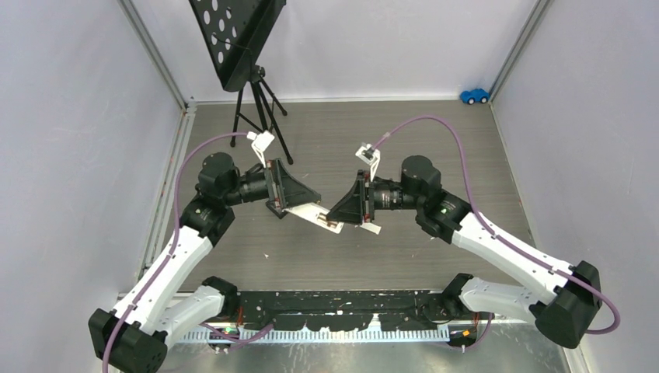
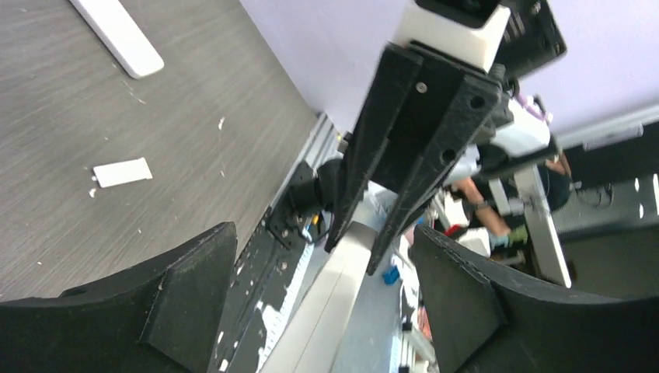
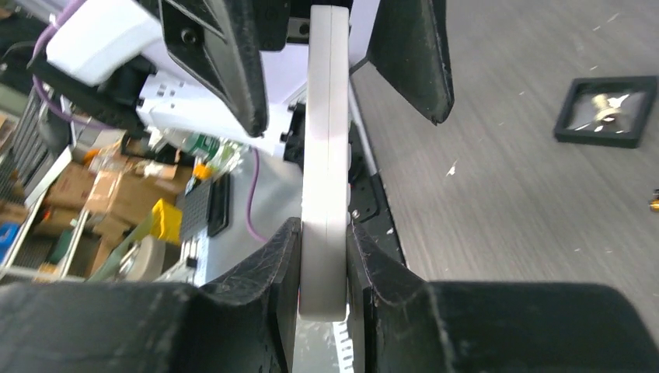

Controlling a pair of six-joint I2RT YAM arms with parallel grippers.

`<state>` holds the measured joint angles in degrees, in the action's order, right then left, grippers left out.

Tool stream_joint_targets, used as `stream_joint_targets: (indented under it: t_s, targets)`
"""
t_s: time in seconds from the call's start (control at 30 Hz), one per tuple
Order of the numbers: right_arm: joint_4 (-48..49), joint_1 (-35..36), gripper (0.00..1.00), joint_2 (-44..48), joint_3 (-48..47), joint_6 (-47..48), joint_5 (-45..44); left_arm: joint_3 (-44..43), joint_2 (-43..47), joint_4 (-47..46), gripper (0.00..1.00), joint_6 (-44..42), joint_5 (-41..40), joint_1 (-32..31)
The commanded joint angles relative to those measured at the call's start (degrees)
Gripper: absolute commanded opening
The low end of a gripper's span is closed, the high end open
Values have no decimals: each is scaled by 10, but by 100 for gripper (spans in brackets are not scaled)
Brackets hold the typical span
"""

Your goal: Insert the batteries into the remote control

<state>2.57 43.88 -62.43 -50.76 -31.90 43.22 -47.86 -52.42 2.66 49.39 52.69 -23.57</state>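
The white remote control (image 3: 325,155) runs edge-on up the middle of the right wrist view, lifted off the desk (image 3: 505,217), and batteries show in it from above; a black tray (image 3: 569,109) at upper right holds something shiny I cannot identify. The right hand (image 3: 324,237) is pinched tight on the remote's lower end, while the left hand (image 2: 322,249) stands wide open around the far end, gripping nothing. With one narrow pinch carrying it, the remote could pivot or slip, and the left hand closing off-centre might knock it loose.
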Motion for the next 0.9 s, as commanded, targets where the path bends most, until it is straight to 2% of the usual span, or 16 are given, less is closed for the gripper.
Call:
stream_joint_targets:
  t_s: [0.0, 0.2, 0.3, 0.37, 0.57, 0.63, 0.73, 0.87]
  targets:
    - [73, 3, 4, 47, 14, -37, -125, 26, 30, -96, 86, 92, -115, -1]
    - [110, 3, 4, 55, 31, -69, -188, 44, 49, -148, 86, 130, -157, -1]
    - [164, 3, 4, 42, 44, -103, -187, 58, 45, -199, 83, 157, -161, -1]
    - [202, 3, 4, 27, 52, -139, -184, 74, 39, -245, 77, 183, -165, -1]
    - [330, 3, 4, -8, 97, -241, -211, 113, 21, -343, 46, 231, -189, -1]
    - [342, 3, 4, -18, 100, -255, -211, 119, 20, -355, 40, 231, -198, -1]
    - [353, 3, 4, -23, 107, -267, -212, 127, 20, -359, 37, 225, -210, -1]
    - [335, 2, 4, -23, 104, -266, -211, 129, 21, -339, 23, 198, -214, -1]
